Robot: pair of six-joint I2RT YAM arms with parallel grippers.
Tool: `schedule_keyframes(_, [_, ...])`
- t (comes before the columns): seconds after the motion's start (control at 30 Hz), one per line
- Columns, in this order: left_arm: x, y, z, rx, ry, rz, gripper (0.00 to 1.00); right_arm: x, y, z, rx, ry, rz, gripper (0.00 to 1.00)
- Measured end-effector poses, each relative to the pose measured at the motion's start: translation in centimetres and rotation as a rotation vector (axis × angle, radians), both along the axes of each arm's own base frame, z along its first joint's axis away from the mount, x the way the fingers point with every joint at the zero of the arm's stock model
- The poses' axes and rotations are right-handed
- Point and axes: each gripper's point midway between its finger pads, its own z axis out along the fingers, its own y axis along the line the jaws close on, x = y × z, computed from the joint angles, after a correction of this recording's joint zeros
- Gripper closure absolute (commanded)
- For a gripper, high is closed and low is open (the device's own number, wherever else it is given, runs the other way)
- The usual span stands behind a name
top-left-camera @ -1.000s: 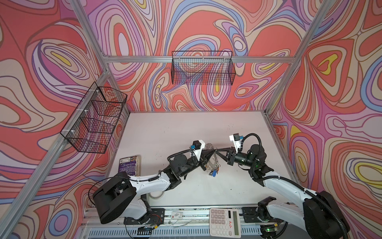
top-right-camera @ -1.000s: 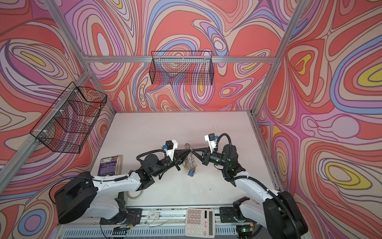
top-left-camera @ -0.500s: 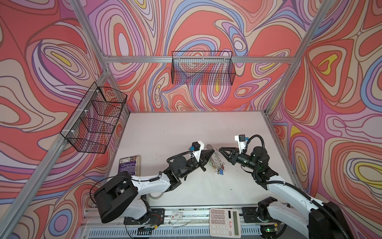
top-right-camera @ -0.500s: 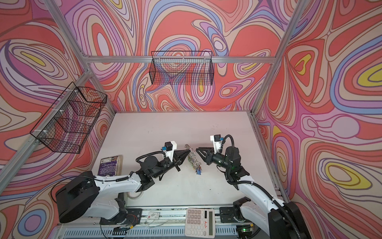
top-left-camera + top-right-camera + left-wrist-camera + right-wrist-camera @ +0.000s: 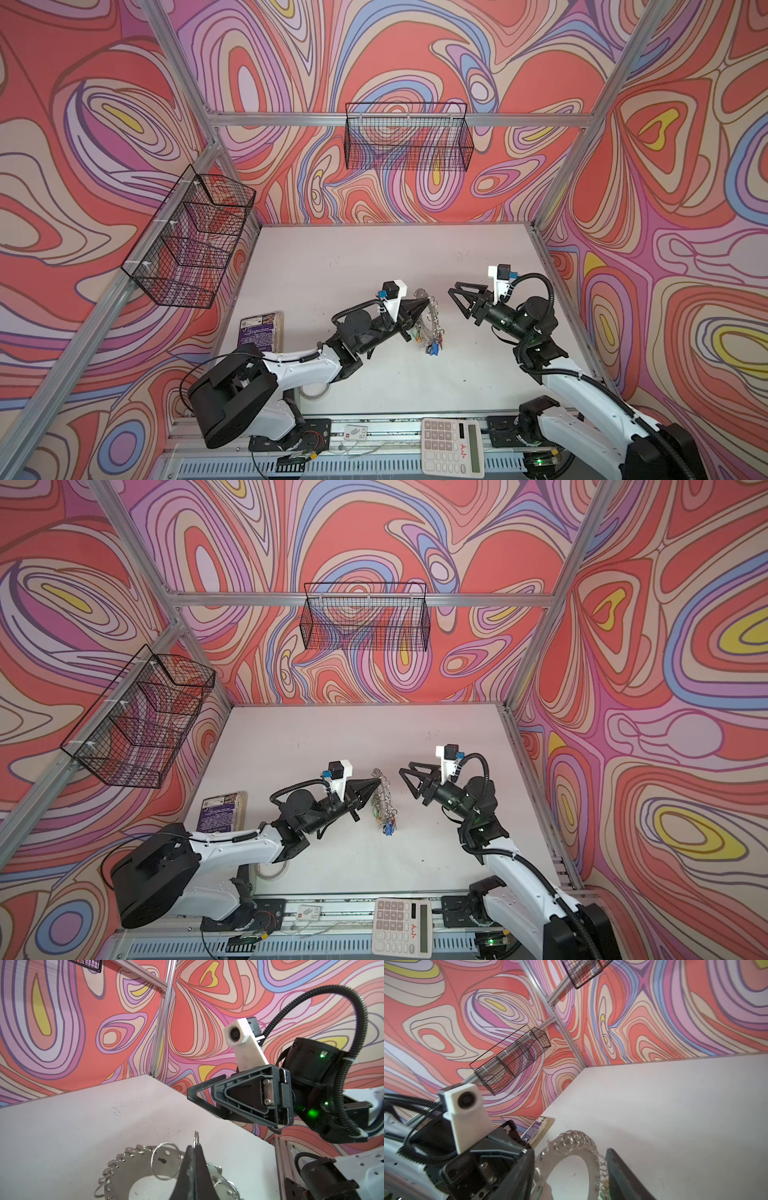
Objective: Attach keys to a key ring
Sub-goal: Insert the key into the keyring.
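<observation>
While clamped shut with the left gripper on the key ring, seemingly at a rim split ring, holds it above the table (keys dangling below), right gripper spread, empty, nearby.

Place: we are looking into a robot lab cell, not a home or a shop.
Walls: we are seeing swirl-printed panels closing in three sides.
Frame: aluminium struts are running along the panel edges.
Table: a bare white table is filling the floor.
Arms: a left arm and a right arm are reaching in from a front rail.
Cameras: we are facing a wrist camera on the right arm.
Baskets: a back basket and a side basket are hanging from the struts.
</observation>
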Motion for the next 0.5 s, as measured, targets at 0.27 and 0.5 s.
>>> schedule_keyframes(0.27, [-0.4,-0.3,-0.3,-0.022,0.037,-0.068,1.00,-1.6,2.9,-1.3,0.019,0.040,0.199,0.48])
schedule_keyframes(0.5, [-0.5,-0.6,-0.8,-0.026,0.058,-0.091,1.00,-2.2,4.1,-2.2,0.022,0.069,0.269,0.64])
